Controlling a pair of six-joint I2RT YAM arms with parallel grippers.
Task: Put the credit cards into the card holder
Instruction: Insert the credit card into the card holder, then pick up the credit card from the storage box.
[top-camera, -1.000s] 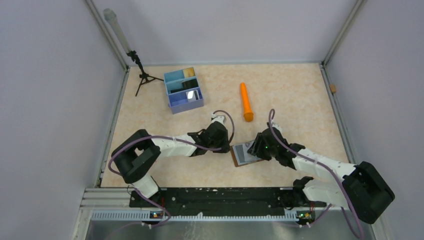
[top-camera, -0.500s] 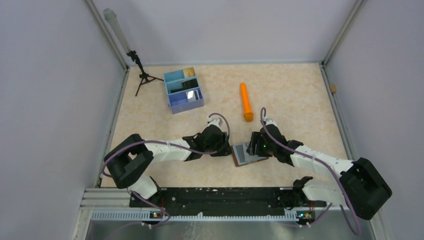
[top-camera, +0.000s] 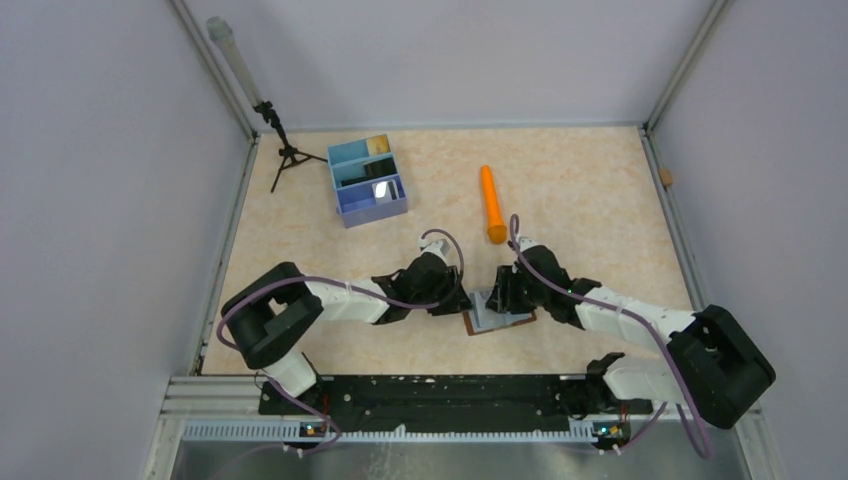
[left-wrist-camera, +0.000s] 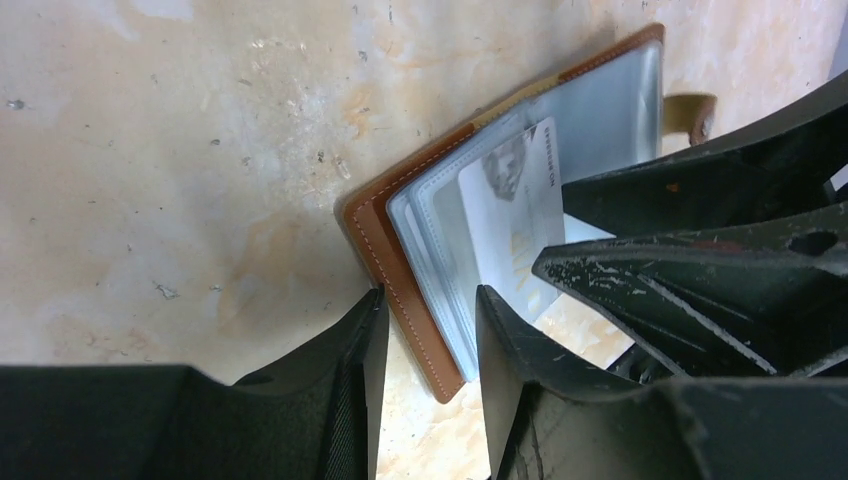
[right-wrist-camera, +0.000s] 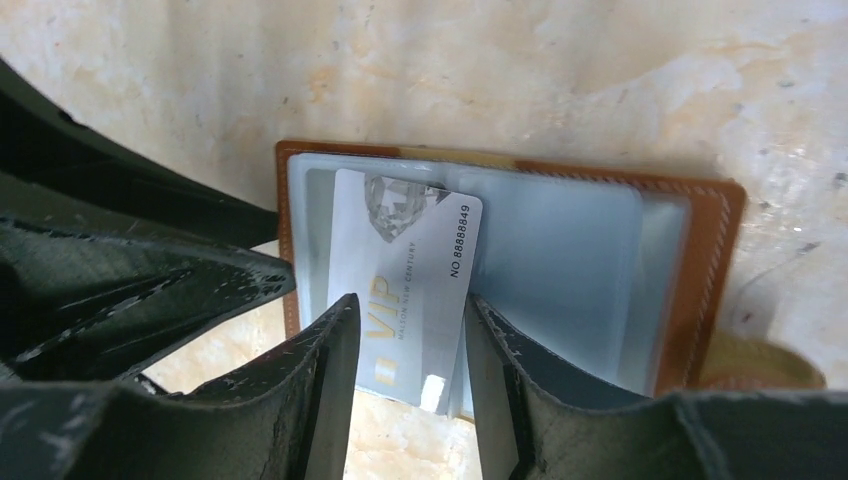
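The brown card holder (top-camera: 503, 322) lies open on the table, its clear sleeves up. It also shows in the left wrist view (left-wrist-camera: 372, 228) and the right wrist view (right-wrist-camera: 715, 260). A silvery VIP card (right-wrist-camera: 405, 270) lies slanted on the sleeves; I cannot tell whether its far end is inside one. My right gripper (right-wrist-camera: 405, 340) is open about a card's width, its fingers on either side of this card. My left gripper (left-wrist-camera: 425, 340) is open, straddling the holder's near corner. Tan-gold (top-camera: 377, 147), black (top-camera: 378, 166) and white (top-camera: 381, 189) cards stand in the blue tray (top-camera: 347, 198).
An orange cylinder (top-camera: 491, 205) lies just beyond the grippers. A small black tripod (top-camera: 280, 150) stands at the back left by the wall. The two grippers are close together, one at each side of the holder.
My right gripper has hardly moved, still over the holder and the card. My left gripper has settled at the holder's left edge. The holder has shifted slightly.
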